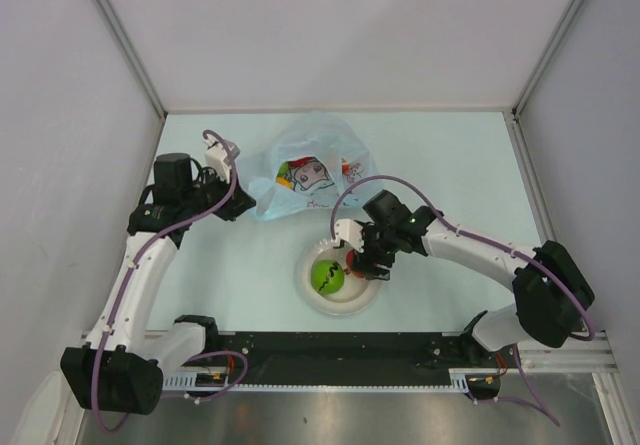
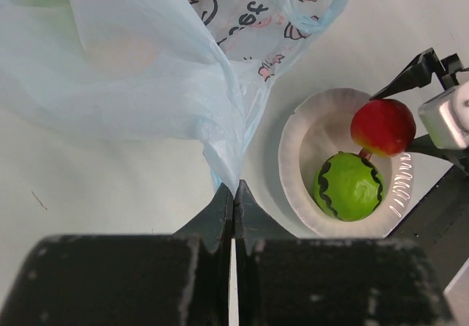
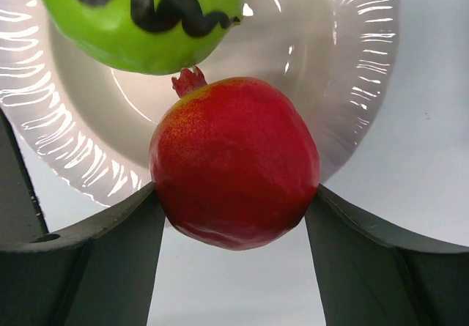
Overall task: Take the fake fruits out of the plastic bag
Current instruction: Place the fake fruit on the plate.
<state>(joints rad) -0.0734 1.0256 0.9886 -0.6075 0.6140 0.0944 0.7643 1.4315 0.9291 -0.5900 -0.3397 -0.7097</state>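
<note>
Gripping red pomegranate (image 3: 234, 157) above plate (image 3: 352, 84), right end effector (image 3: 236, 194) sits just beside the green melon (image 3: 139, 26); left end effector (image 2: 234, 194) pinches bag (image 2: 132, 69) edge, fully closed.

Pale-blue translucent bag (image 1: 305, 170) with red-and-black cartoon print; red pomegranate (image 3: 234, 161) blushed yellow; lime-green melon (image 3: 139, 26) with wavy black stripes; white plate (image 3: 366, 62).

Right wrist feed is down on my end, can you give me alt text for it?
The right end effector grips a red pomegranate between its two dark fingers, over the edge of a white paper plate. A green fruit with a wavy black stripe lies on the plate just beyond it.
</note>
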